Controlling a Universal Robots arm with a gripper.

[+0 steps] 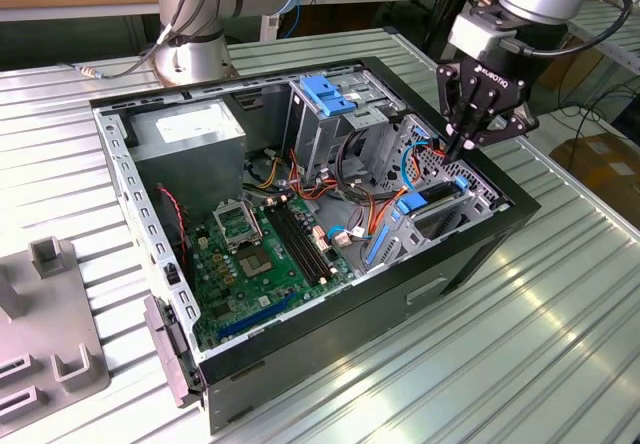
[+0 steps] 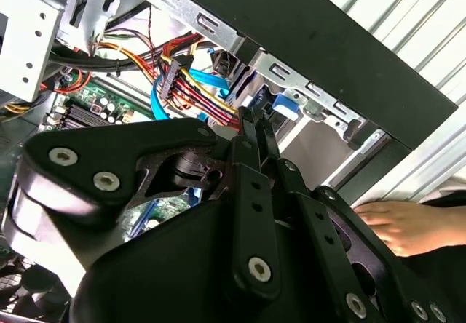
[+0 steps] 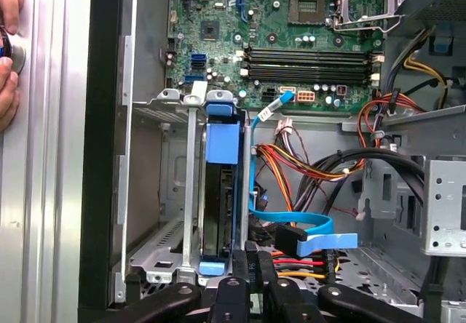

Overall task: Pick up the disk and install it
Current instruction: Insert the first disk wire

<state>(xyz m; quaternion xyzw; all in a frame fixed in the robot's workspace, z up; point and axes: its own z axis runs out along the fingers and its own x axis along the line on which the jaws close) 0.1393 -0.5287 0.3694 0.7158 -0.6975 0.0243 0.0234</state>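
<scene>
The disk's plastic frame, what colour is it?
Bright blue, clearest in the first wrist view: the disk stands in its bay.

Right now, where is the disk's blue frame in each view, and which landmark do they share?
Exterior view: disk's blue frame in the bay beside the hand.
Second wrist view: the frame just past the hand.
First wrist view: the frame upright in the bay.
Shared landmark: the light-blue flat cable.

Exterior view: high, oblique, takes in the whole case (image 1: 300, 234) on the table (image 1: 560, 344) | first wrist view: close, facing into the case past the gripper (image 3: 251, 265) | second wrist view: closer, along the fingers (image 2: 251, 130) | shared: drive bay, cables (image 3: 306, 166).
</scene>
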